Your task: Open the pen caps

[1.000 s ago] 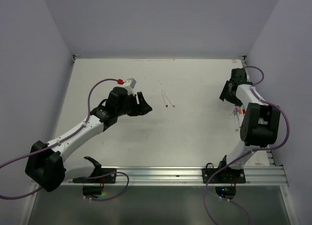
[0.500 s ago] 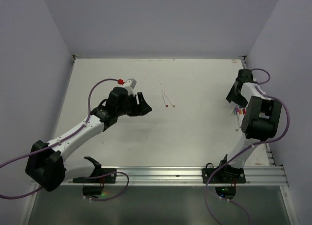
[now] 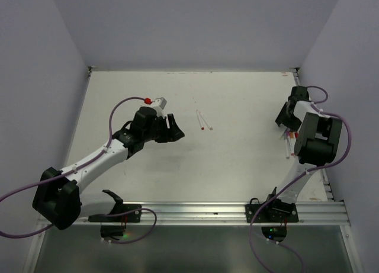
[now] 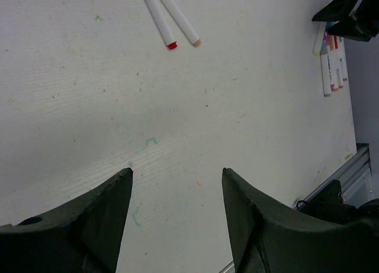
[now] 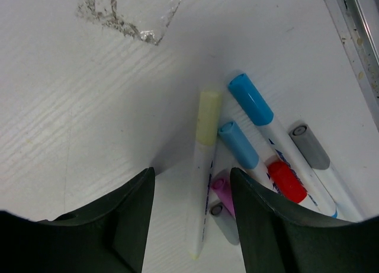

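White table (image 3: pixel 237 160) | right tool (image 5: pixel 191 171) apart, pen caps (image 5: pixel 237 144) just ahead | left tool (image 4: pixel 177 170) apart, 2 pens (image 4: pixel 159 17) ahead

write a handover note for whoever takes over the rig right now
Left gripper: open, empty, hovering over the table, short of the two loose pens mid-table.
Right gripper: open, empty, low over the pen cluster at the table's right edge, with the yellow-capped pen lined up between its fingers, not gripped.
Done: no cap in the cluster is off; the mid-table pens' ends are too small to judge.
Left: grip a pen, pull its cap, repeat.
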Motion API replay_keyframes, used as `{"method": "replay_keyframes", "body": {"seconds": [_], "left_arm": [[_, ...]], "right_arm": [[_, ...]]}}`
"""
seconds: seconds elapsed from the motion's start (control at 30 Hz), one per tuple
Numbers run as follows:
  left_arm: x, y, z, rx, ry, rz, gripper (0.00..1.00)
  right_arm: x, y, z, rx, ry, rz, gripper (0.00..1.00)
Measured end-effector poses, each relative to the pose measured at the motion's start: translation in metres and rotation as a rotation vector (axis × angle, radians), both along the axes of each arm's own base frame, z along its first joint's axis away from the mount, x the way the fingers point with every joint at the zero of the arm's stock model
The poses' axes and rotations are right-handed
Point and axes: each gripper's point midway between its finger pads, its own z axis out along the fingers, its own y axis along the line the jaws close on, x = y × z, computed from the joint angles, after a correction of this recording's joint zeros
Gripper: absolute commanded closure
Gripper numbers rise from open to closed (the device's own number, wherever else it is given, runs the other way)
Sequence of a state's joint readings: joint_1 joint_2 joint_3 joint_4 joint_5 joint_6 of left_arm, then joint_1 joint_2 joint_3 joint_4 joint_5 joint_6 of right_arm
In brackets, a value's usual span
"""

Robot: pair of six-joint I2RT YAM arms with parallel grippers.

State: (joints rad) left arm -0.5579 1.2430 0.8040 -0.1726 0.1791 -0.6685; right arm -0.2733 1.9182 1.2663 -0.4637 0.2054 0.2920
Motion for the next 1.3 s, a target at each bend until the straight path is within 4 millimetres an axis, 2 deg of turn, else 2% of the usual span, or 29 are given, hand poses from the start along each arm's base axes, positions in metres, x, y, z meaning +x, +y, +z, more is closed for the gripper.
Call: {"method": "replay_keyframes", "body": {"seconds": [0.13,0.27,0.43,0.47,0.53,0.73,0.83,0.93,1.03,1.1,1.2,1.3], "left_arm": [[0.000,0.000,0.000,0.000,0.001,0.000,0.36],[0.000,0.000,0.000,0.000,0.001,0.000,0.36],[0.000,0.000,-0.002,0.003,0.006,0.000,0.36],[0.000,0.000,-0.003,0.004,0.007,0.000,0.36],[0.000,0.000,-0.003,0.005,0.009,-0.001,0.36],[0.000,-0.002,-0.002,0.002,0.010,-0.011,0.38],[0.001,-0.005,0.005,-0.004,-0.001,-0.028,0.39],[0.008,-0.010,0.023,-0.011,-0.035,-0.049,0.39],[0.015,-0.015,0.044,-0.048,-0.073,-0.078,0.39],[0.017,-0.017,0.054,-0.093,-0.078,-0.109,0.41],[0.023,-0.013,0.058,-0.152,-0.065,-0.144,0.42],[0.028,-0.010,0.051,-0.189,-0.026,-0.176,0.43]], "right_arm": [[0.009,-0.001,-0.001,0.007,-0.021,0.006,0.46],[0.015,-0.003,-0.001,0.006,-0.034,0.009,0.58],[0.018,-0.003,-0.001,0.004,-0.044,0.012,0.79],[0.017,-0.004,-0.001,0.000,-0.043,0.014,0.90],[0.018,-0.005,-0.001,-0.007,-0.043,0.020,1.00],[0.021,0.000,0.000,-0.023,-0.042,0.039,1.00],[0.024,0.016,0.001,-0.017,-0.034,0.082,1.00],[0.030,0.054,0.012,0.003,-0.049,0.172,1.00],[0.040,0.118,0.048,0.069,-0.141,0.328,1.00],[0.042,0.166,0.082,0.130,-0.237,0.449,1.00],[0.026,0.230,0.127,0.240,-0.369,0.627,1.00],[-0.003,0.274,0.148,0.361,-0.443,0.763,1.00]]}}
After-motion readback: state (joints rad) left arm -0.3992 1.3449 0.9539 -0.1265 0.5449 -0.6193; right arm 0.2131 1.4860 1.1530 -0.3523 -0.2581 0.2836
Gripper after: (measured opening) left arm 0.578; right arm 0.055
